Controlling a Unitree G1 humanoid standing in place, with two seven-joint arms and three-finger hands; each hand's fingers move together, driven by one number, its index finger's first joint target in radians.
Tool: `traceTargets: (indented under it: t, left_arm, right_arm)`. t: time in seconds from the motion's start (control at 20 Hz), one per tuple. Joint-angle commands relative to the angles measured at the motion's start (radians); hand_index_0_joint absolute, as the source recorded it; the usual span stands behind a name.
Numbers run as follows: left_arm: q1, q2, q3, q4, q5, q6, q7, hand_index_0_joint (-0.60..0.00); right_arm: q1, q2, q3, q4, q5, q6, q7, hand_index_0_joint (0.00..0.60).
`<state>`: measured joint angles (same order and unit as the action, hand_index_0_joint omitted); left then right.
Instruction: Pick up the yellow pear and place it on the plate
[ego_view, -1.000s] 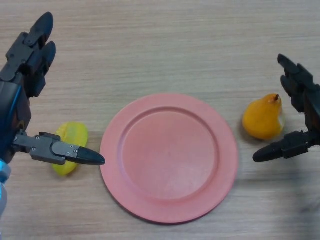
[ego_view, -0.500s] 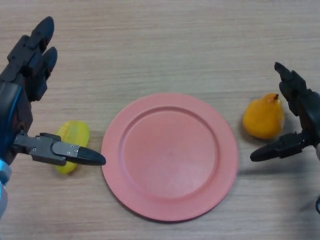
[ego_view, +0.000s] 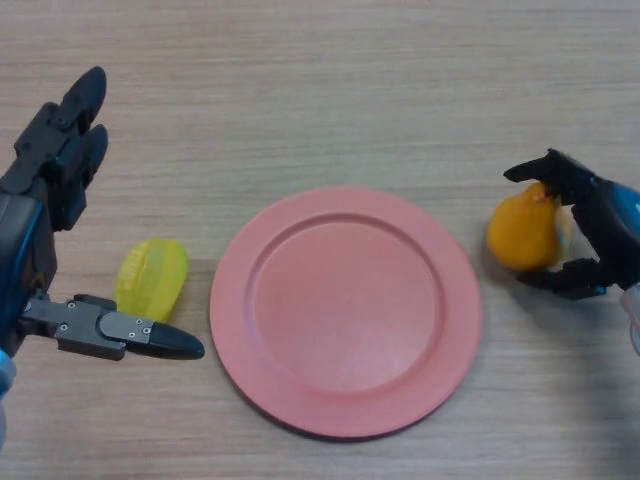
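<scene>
The orange-yellow pear (ego_view: 522, 235) lies on the table to the right of the pink plate (ego_view: 345, 305), stem up. My right hand (ego_view: 600, 225) comes in from the right edge. Its fingers curl over the pear's top and its thumb hooks under the pear's near side, so it grips the pear, which rests on the table. My left hand (ego_view: 30, 240) is open at the left edge, fingers straight and thumb stretched toward the plate, holding nothing.
A small yellow ridged fruit (ego_view: 152, 278) lies left of the plate, just above my left thumb. The wooden table (ego_view: 330, 90) stretches away behind the plate.
My right hand has moved in and its fingers and thumb have closed round the pear. My left hand has shifted slightly down and left, uncovering more of the yellow fruit.
</scene>
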<state>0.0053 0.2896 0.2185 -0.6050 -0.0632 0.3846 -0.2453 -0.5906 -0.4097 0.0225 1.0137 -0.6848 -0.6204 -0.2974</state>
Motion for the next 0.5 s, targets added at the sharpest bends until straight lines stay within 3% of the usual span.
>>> traceTargets:
  t: [0.05, 0.1, 0.25, 0.4, 0.5]
  left_arm:
    - [-0.026, 0.023, 0.079, -0.069, 0.012, -0.089, -0.001, 0.0]
    - [-0.016, 0.021, 0.077, -0.065, 0.022, -0.089, -0.002, 0.0]
    - [-0.014, 0.015, 0.075, -0.062, 0.028, -0.081, -0.004, 0.0]
    - [-0.011, 0.014, 0.079, -0.061, 0.022, -0.071, -0.014, 0.0]
    - [-0.018, 0.016, 0.082, -0.056, 0.014, -0.067, -0.016, 0.0]
  right_arm:
    - [-0.051, -0.045, -0.054, -0.082, 0.025, -0.026, -0.073, 0.6]
    - [-0.033, -0.035, -0.075, -0.142, 0.07, -0.006, -0.029, 0.6]
    - [0.005, -0.032, -0.073, -0.291, 0.053, 0.07, -0.011, 0.6]
    - [0.091, 0.045, -0.079, -0.579, 0.177, 0.181, 0.145, 0.6]
    - [0.125, 0.085, -0.05, -0.72, 0.196, 0.254, 0.198, 0.6]
